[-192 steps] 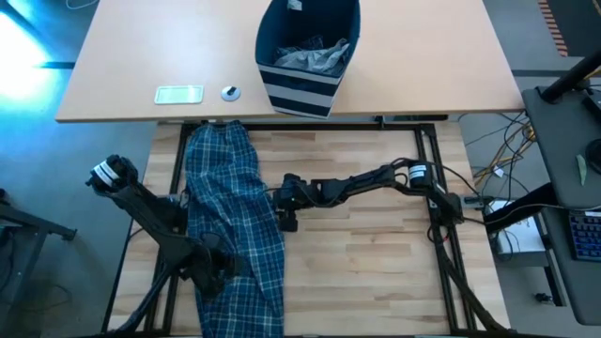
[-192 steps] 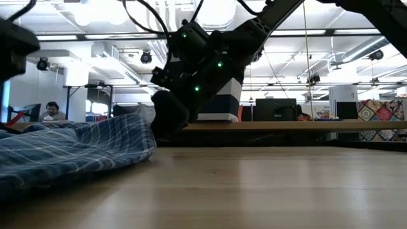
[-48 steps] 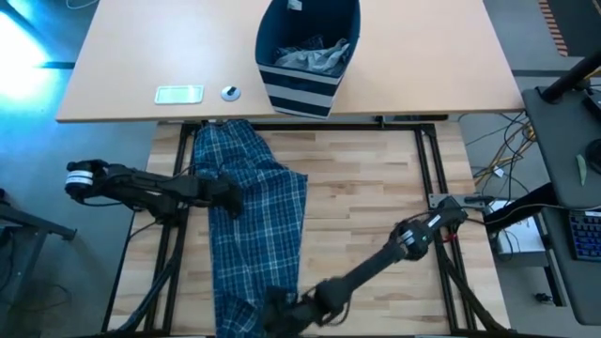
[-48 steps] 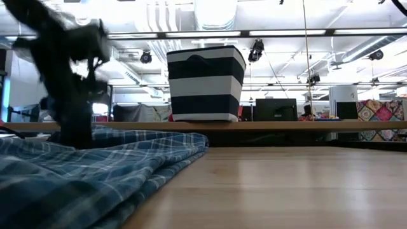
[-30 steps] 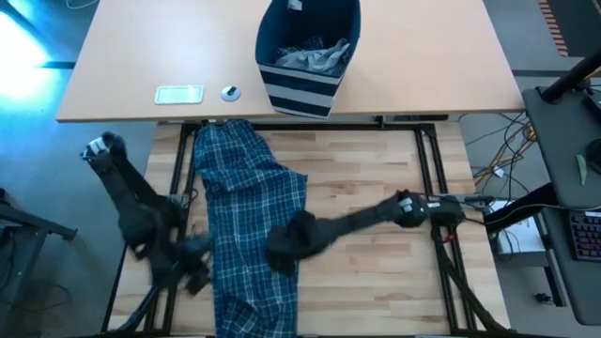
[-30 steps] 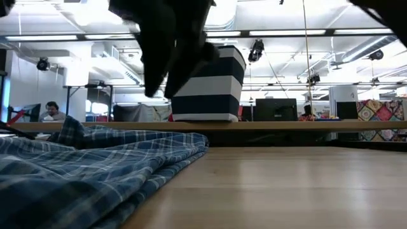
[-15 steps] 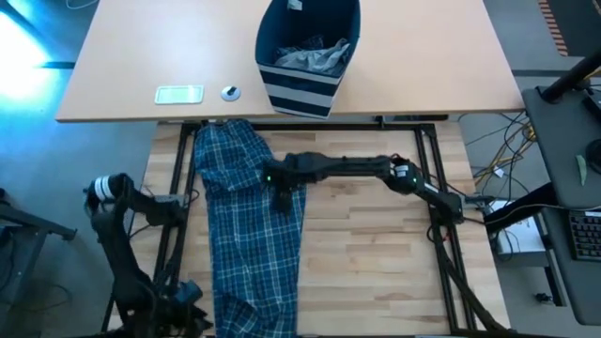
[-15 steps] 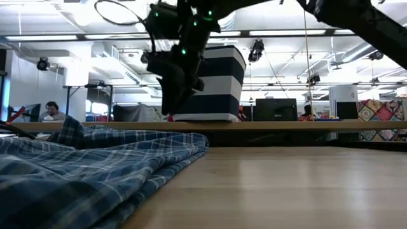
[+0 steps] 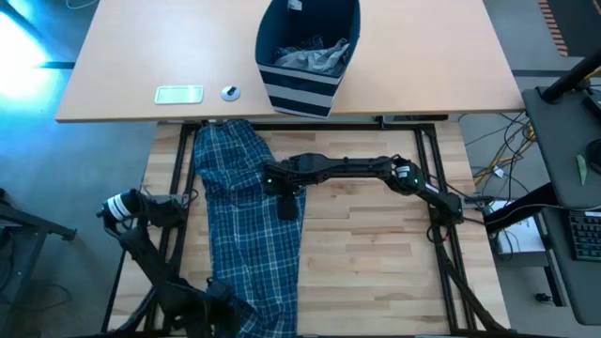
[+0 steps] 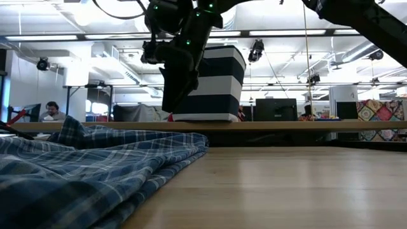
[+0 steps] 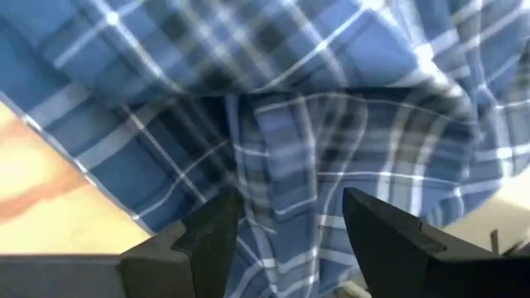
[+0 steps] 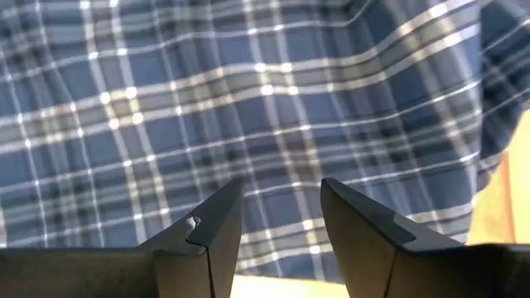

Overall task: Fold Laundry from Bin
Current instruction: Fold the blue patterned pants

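Blue-and-white plaid trousers (image 9: 249, 235) lie lengthwise on the left half of the wooden table, their folds showing in the low view (image 10: 95, 165). My right gripper (image 9: 286, 205) hangs open over the trousers' right edge, clear of the cloth in the low view (image 10: 172, 105), and plaid fills its wrist view (image 12: 281, 228). My left gripper (image 9: 221, 314) stands open at the trousers' near end, with plaid folds (image 11: 331, 108) close beyond its fingers. The striped navy bin (image 9: 305, 92) stands on the far desk and holds grey cloth (image 9: 310, 54). My left gripper points down at the trousers' near end (image 11: 273, 165) with its fingers open. I cannot tell whether they touch the cloth.
The table's right half (image 9: 376, 253) is bare wood. On the pale desk (image 9: 423, 66) behind it lie a small card (image 9: 178, 94) and a round object (image 9: 230, 92). In the low view a person (image 10: 52, 111) sits far back in the room.
My right gripper has risen from beside the trousers' middle and now hangs over their right edge. My left gripper has gone toward the table's near edge, reaching the trousers' near end. The trousers have shifted a little to the right.
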Controlling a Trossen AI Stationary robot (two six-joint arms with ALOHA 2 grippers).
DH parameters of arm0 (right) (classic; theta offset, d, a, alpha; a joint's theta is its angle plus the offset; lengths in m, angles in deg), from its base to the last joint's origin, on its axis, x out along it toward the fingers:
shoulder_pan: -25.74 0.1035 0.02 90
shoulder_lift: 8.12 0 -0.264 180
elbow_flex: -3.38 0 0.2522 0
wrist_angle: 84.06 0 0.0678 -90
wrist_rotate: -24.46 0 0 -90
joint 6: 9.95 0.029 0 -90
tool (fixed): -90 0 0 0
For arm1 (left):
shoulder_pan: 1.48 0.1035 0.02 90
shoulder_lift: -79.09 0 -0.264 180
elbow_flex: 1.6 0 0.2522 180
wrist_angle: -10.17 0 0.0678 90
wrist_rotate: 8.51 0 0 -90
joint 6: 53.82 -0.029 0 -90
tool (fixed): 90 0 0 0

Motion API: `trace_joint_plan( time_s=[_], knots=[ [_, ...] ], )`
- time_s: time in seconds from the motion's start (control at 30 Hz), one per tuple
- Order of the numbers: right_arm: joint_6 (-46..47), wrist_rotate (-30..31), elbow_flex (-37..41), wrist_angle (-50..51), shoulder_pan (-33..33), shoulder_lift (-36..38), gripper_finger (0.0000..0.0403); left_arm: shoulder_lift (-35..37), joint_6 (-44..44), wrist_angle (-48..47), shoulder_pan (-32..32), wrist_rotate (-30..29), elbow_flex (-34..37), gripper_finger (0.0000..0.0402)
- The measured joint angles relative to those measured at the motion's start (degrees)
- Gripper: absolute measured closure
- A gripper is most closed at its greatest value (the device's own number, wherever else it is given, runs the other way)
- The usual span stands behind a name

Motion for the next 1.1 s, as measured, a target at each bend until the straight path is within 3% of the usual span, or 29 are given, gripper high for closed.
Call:
trace_joint_plan(
  time_s=[0.2,0.3,0.43,0.5,0.8,1.1],
  knots=[
    [-2.2,-0.3,0.5,0.4,-0.1,0.0,0.0244,-2.0,2.4,2.1,0.2,0.0,-0.9,0.0221],
    [-2.4,-0.3,0.5,-1.2,-0.4,-0.6,0.0247,-3.8,0.4,3.1,0.8,0.0,-1.8,0.0267],
    [-1.7,-0.4,0.5,-4.6,-1.4,-3.2,0.0253,-5.4,-1.3,3.3,1.0,2.9,-3.1,0.0365],
    [-0.9,-0.3,0.5,-6.6,-2.1,-5.3,0.0257,-5.6,-0.9,3.4,0.8,3.5,-3.9,0.039],
    [7.4,1.5,0.3,-5.7,-6.9,-10.7,0.0287,-6.6,-0.2,2.3,-3.5,5.2,-14.5,0.04],
    [7.1,0.3,0.7,-2.8,-10.7,-8.0,0.0296,-20.6,0.2,9.4,-5.3,4.1,-24.6,0.0401]
  ],
)
